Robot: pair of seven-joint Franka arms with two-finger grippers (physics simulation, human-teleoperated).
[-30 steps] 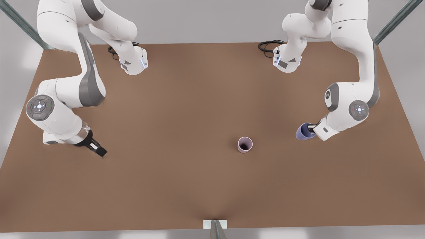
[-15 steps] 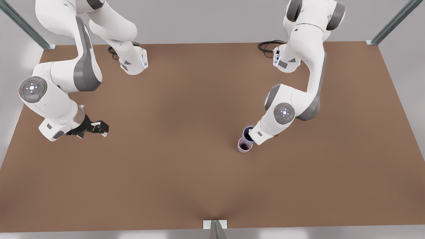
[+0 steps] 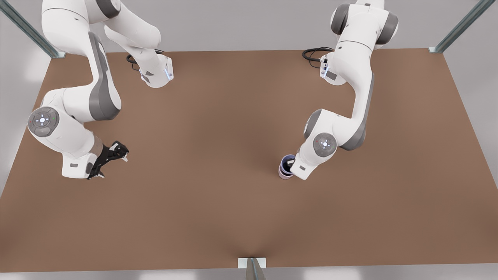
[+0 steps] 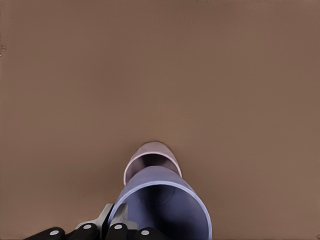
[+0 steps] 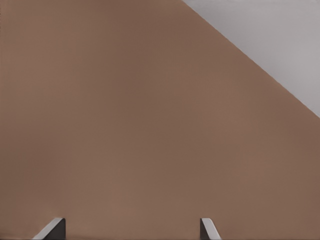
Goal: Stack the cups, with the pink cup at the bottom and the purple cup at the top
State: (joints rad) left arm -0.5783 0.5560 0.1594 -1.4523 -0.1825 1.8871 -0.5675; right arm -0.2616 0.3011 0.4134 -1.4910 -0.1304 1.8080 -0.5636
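Observation:
The pink cup (image 3: 284, 175) stands upright on the brown table (image 3: 218, 128), right of centre in the front view. Directly over it hangs the purple cup (image 3: 287, 160), so that only the pink cup's lower wall shows in the front view. My left gripper (image 3: 290, 166) is shut on the purple cup's rim. The left wrist view shows the purple cup (image 4: 161, 201) close up, the pink cup's rim (image 4: 150, 151) just beyond it and my left gripper (image 4: 116, 226) on the cup wall. I cannot tell whether the purple cup's base is inside the pink cup. My right gripper (image 3: 113, 152) waits open at the front view's left.
Both arm bases (image 3: 157, 74) stand at the table's far side, with black cables beside them. In the right wrist view my open right gripper (image 5: 131, 231) hovers over bare table, and the table's edge (image 5: 260, 67) runs diagonally across a corner.
My left gripper has carried the purple cup from the front view's right to the pink cup and lowered it over it. The right arm has shifted a little and its gripper has turned.

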